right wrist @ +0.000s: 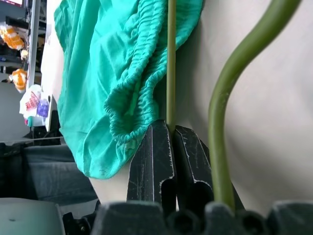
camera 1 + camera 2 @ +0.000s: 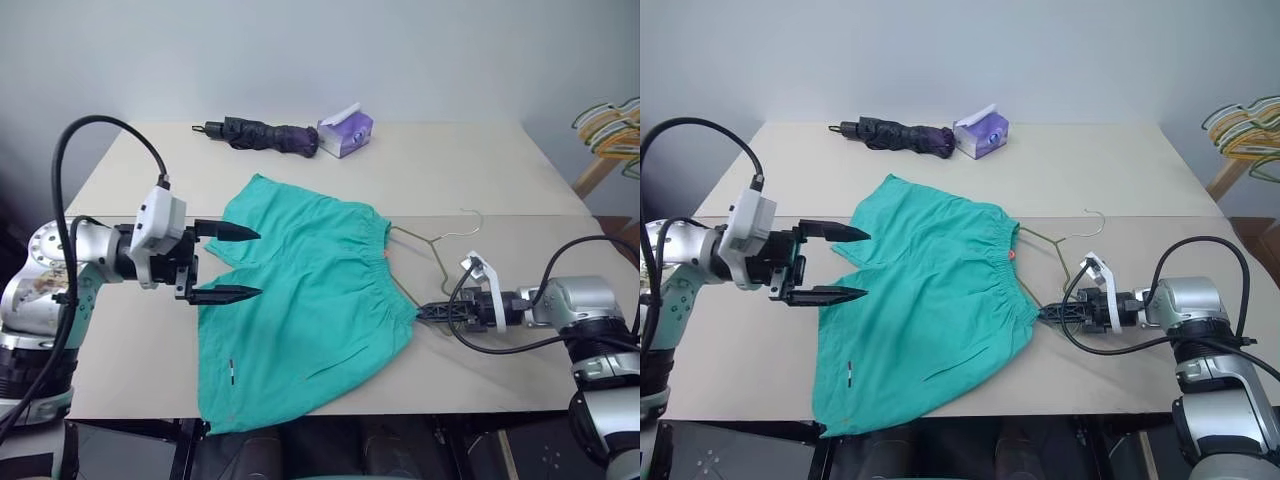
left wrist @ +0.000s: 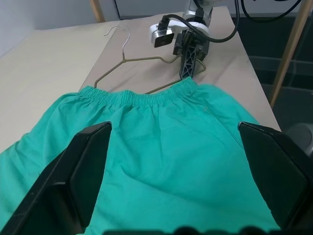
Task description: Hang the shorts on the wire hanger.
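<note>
Pinching the wire hanger beside the shorts, the right gripper starts pushing it in (barely inside); left gripper waits wide above the shorts' legs

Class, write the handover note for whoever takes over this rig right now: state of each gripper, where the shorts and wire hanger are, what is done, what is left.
Left gripper: open, hovering over the leg end of the shorts, holding nothing.
Right gripper: shut on the wire hanger, at the waistband corner nearest the robot.
The shorts lie flat on the table. The hanger lies beside the waistband with its far end inside the waist opening, hook pointing away from the shorts, its wire running along the waistband edge.
Done: hanger gripped.
Left: get the rest of the hanger into the shorts and hang them.
</note>
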`<action>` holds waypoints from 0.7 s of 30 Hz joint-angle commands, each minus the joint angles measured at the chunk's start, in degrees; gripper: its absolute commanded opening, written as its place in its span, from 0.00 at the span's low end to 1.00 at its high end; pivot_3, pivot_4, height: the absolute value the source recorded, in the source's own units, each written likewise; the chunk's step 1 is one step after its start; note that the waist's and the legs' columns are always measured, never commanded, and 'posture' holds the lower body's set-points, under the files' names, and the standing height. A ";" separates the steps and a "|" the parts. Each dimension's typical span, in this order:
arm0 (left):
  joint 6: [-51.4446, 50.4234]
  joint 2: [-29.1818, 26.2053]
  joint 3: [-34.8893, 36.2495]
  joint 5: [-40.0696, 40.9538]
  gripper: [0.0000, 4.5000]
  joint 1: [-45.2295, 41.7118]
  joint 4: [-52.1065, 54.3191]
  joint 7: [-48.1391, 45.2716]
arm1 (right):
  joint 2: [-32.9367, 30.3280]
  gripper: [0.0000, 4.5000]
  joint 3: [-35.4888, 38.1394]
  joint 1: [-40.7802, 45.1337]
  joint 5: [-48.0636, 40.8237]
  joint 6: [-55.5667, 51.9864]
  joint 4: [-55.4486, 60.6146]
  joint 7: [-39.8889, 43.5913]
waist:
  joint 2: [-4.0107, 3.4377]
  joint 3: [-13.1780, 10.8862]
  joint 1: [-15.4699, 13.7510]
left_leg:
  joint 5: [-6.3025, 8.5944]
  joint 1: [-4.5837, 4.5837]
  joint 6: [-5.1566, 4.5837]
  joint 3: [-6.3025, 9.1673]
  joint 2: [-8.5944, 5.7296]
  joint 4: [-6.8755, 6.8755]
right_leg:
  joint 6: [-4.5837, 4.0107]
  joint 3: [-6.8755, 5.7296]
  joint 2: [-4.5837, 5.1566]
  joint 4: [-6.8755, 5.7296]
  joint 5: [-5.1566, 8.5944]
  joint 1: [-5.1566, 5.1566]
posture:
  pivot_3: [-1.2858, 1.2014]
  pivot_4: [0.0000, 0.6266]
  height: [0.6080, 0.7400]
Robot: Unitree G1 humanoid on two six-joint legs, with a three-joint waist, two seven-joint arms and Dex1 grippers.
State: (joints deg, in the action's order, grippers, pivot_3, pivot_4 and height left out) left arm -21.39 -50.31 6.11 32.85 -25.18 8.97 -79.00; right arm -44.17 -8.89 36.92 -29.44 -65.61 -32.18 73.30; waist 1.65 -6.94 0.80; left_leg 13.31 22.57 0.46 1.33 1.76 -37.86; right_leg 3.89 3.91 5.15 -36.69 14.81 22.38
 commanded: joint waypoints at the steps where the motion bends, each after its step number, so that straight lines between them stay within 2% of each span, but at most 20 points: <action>1: 1.22 0.01 0.41 0.10 1.00 -1.35 -0.05 -0.03 | 0.36 0.00 0.18 3.47 2.83 3.95 -3.56 -0.09 | 0.00 0.00 -0.02 | 0.00 0.00 0.00 0.00 0.00 0.00 | 0.00 0.00 0.00 0.00 0.00 0.00 | 0.55 0.09 1.00; 9: 1.54 0.32 0.31 -0.18 1.00 -1.83 -0.07 0.30 | 1.70 0.00 -1.32 7.03 7.66 10.20 -5.78 1.79 | -0.01 0.00 0.01 | 0.00 0.05 0.00 0.01 0.00 0.00 | 0.00 0.00 0.00 0.00 0.00 0.05 | 0.55 0.09 1.00; 14: 2.69 0.61 -0.25 -1.39 1.00 -2.90 -1.85 0.02 | -2.75 0.00 -2.72 1.94 17.54 29.64 10.41 -5.06 | -0.06 0.03 0.00 | -0.02 0.35 0.03 0.00 -0.01 -0.01 | 0.01 0.00 0.02 -0.11 0.00 0.44 | 0.53 0.09 1.00; 18: 5.64 1.33 -1.62 -3.69 1.00 -6.00 -5.86 -0.54 | -3.54 0.00 -0.43 2.39 21.67 38.05 16.06 -11.31 | -0.06 0.04 0.21 | -0.13 0.61 0.22 -0.01 -0.01 -0.01 | -0.01 0.00 0.02 -0.26 -0.01 0.77 | 0.52 0.08 1.00; 21: 9.74 2.15 -3.00 -6.64 1.00 -10.01 -10.83 -0.99 | -5.81 0.00 -0.73 3.95 25.08 41.84 21.92 -12.75 | -0.13 0.08 0.48 | -0.20 0.63 0.32 -0.02 -0.01 -0.01 | -0.03 0.01 0.02 -0.30 -0.02 0.81 | 0.51 0.07 1.00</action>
State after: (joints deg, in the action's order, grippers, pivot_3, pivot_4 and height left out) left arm -14.32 -47.99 2.99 27.51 -33.31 -0.38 -79.64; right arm -48.02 -11.92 38.39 -5.91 -26.78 -14.80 61.46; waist 1.52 -6.86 1.27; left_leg 13.11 23.21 0.79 1.31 1.74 -37.87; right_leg 3.86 3.92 5.17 -36.98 14.79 23.20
